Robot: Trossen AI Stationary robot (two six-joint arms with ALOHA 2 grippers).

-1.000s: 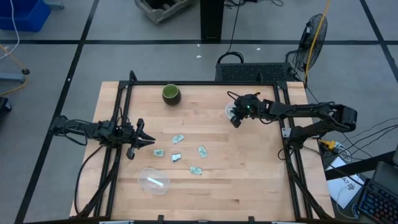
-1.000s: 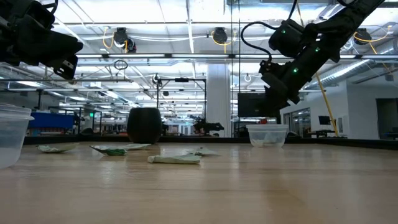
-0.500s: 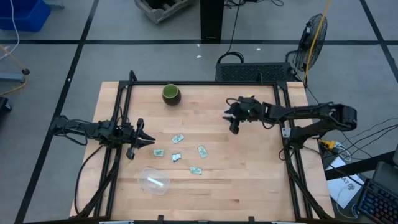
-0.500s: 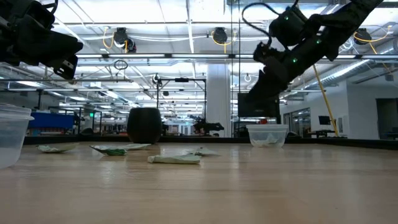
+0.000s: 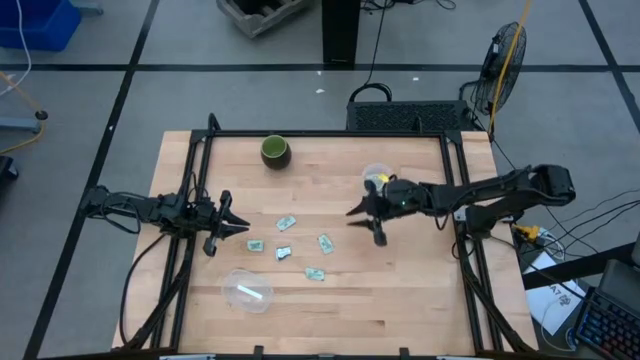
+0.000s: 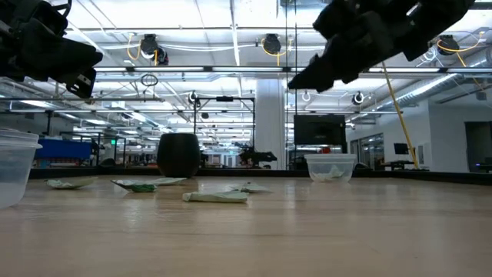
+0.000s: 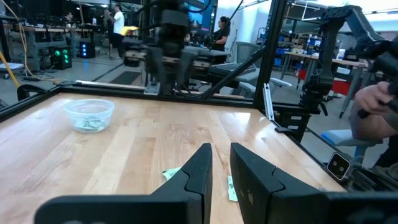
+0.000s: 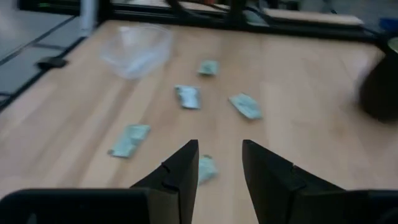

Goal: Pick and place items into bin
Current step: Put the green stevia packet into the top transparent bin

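Partly done, by my reading; five items lie loose on the desk (image 5: pixel 400 290), grouped just left of centre in the high view: one (image 5: pixel 286 223) at 12 o'clock of the group, one (image 5: pixel 254 245) at 9, one (image 5: pixel 284 253) in the middle, one (image 5: pixel 325 242) at 3, one (image 5: pixel 315 273) at 5; all flat on the wood, none touching another.

Two clear bins in sight; the small bin (image 5: pixel 376 176) sits at about 1 o'clock of desk centre, and the left wrist view shows pale green-white pieces inside it (image 7: pixel 91 116), count not readable; the larger clear bin (image 5: pixel 246 290) at 7 o'clock of centre holds something pale that I cannot identify.

Right gripper (image 5: pixel 366 214) hangs above the desk between the small bin and the loose group, at 3 o'clock of the nearest item; jaws apart and holding nothing, plain in the right wrist view, which looks down the gap (image 8: pixel 219 163) toward the scattered items; so it reads as reaching for another piece.

Left gripper (image 5: pixel 232 227) waits at the left side of the desk, at 9 o'clock of the group, off the wood; jaws nearly together with a narrow gap, nothing between them.

Dark green cup (image 5: pixel 275 151) stands at 11 o'clock, well apart from the items; not part of the job.

Left to do, as I judge: all five loose items.
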